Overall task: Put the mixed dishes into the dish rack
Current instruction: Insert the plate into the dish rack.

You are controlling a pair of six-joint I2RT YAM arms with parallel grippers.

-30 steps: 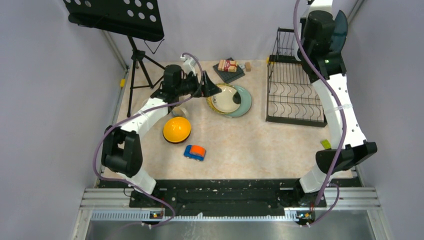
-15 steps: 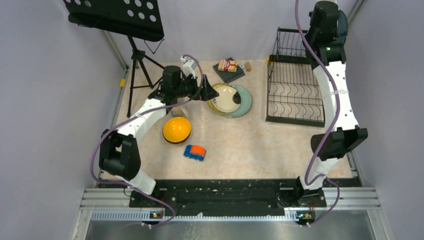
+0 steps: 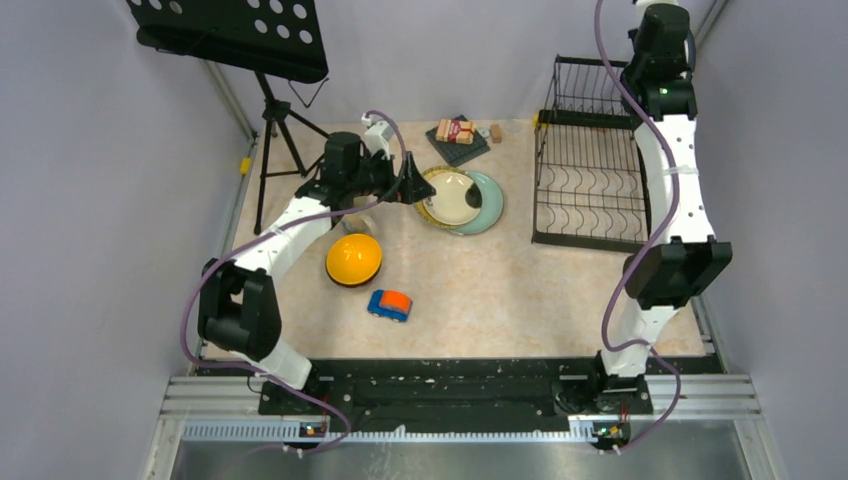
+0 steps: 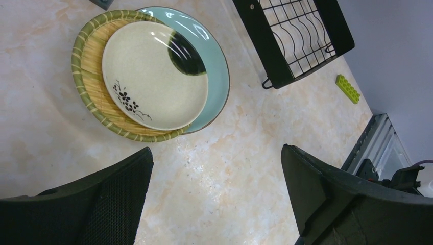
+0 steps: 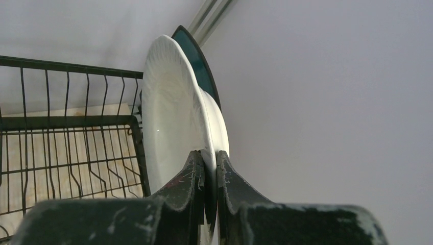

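My right gripper (image 5: 210, 155) is shut on the rim of a cream plate (image 5: 173, 127), held on edge. The dark teal round plate (image 5: 198, 61) is pressed behind it in the same grip. They hang high at the far right of the dish rack (image 5: 66, 148), which also shows in the top view (image 3: 590, 190). My left gripper (image 4: 217, 194) is open and empty, well above the table beside a stack: a cream plate with a dark patch (image 4: 153, 81), a yellowish green-rimmed plate (image 4: 89, 61) and a mint plate (image 4: 217, 66). The orange bowl (image 3: 353, 258) stands upright.
A toy car (image 3: 389, 304) sits in front of the bowl. A packet on a dark mat (image 3: 456, 133) lies at the back. The music stand (image 3: 230, 30) stands back left. A pale mug-like shape (image 3: 362, 224) shows under the left arm. A green brick (image 4: 347, 89) lies near the rack.
My right arm has dipped slightly and stretched back toward the rack's far right corner with the plates. The teal plate has almost gone from the top view. My left gripper has hardly moved.
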